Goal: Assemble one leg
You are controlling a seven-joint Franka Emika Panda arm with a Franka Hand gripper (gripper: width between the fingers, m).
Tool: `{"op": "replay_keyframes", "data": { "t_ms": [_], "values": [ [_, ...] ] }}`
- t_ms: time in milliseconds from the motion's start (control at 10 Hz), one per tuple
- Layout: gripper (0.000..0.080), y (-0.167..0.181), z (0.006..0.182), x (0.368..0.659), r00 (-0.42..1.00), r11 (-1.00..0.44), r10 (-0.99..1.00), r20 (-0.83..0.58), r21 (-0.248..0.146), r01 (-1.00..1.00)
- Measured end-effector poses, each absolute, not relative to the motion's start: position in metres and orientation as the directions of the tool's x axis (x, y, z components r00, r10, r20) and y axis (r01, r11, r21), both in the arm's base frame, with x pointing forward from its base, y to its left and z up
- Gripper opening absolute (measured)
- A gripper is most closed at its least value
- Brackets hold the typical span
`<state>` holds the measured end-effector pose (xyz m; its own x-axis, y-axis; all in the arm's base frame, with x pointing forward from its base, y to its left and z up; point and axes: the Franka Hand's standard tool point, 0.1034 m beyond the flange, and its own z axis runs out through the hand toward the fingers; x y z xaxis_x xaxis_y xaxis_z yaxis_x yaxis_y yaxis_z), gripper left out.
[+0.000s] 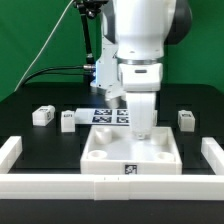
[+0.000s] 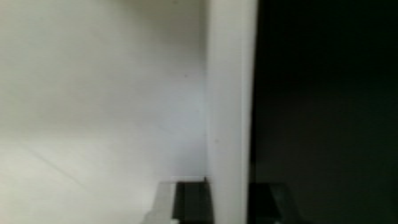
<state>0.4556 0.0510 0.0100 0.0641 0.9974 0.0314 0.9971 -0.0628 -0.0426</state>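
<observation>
Low over the large white square tray-like part point(image 1: 100, 165), the two-finger gripper point(image 1: 142, 130) is hanging; it is nearly closed and most likely holding something. Nearest, a small chunky white plastic leg point(image 1: 185, 119) is sitting on the black table point(image 1: 40, 140) toward the exterior view's right. It is probably light, stiff and slick, and its flat sides are offering the best hold. White border rails point(image 1: 212, 155) are fencing the table's edges, leaving bare room between.
</observation>
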Motion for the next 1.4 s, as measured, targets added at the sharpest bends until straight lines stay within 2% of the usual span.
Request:
{"op": "replay_keyframes", "data": {
  "t_ms": [300,800,1400],
  "values": [
    [0.0064,0.079,0.008,0.47,0.02,-0.018,0.999,0.046,-0.034,0.999],
    [0.0064,0.076,0.007,0.493,0.022,-0.021,0.998,0.052,-0.018,1.0],
    [0.0064,0.082,0.007,0.493,0.01,-0.009,0.999,0.049,-0.027,1.0]
  ]
}}
